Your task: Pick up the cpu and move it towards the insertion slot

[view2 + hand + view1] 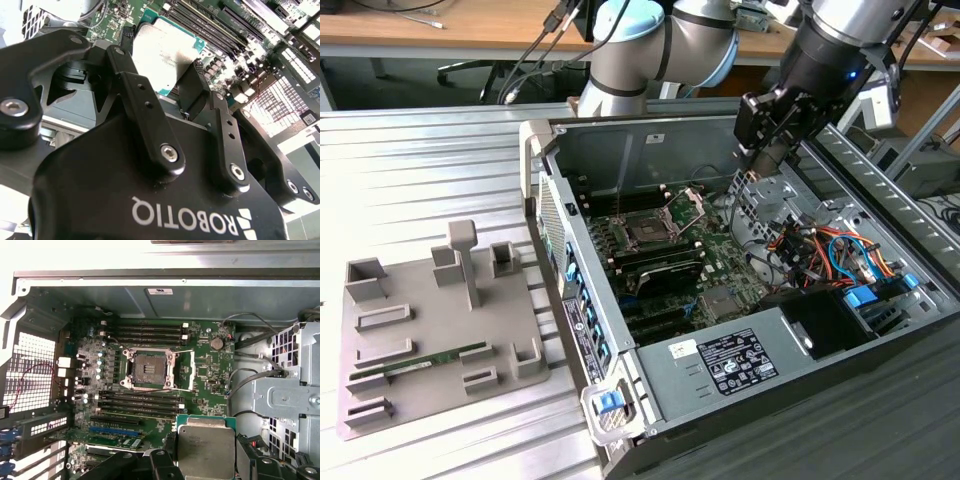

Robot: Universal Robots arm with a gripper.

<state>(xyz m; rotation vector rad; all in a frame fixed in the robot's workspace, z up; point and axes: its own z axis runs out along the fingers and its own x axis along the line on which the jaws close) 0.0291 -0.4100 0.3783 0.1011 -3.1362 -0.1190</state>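
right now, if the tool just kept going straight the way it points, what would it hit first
Probably the motherboard beside the insertion slot, not the slot itself. The tool holds the cpu, which would touch first; depth is unclear.

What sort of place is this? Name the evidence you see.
Probably a robotics lab or workshop bench. A robot arm works over an open computer case on a slatted metal table, its gripper holding a cpu near the socket.

Silvery cpu (206, 450) with teal-green edge, black gripper (165, 107), green motherboard (207, 357), dark silver-framed slot (148, 369), grey case (775, 345).
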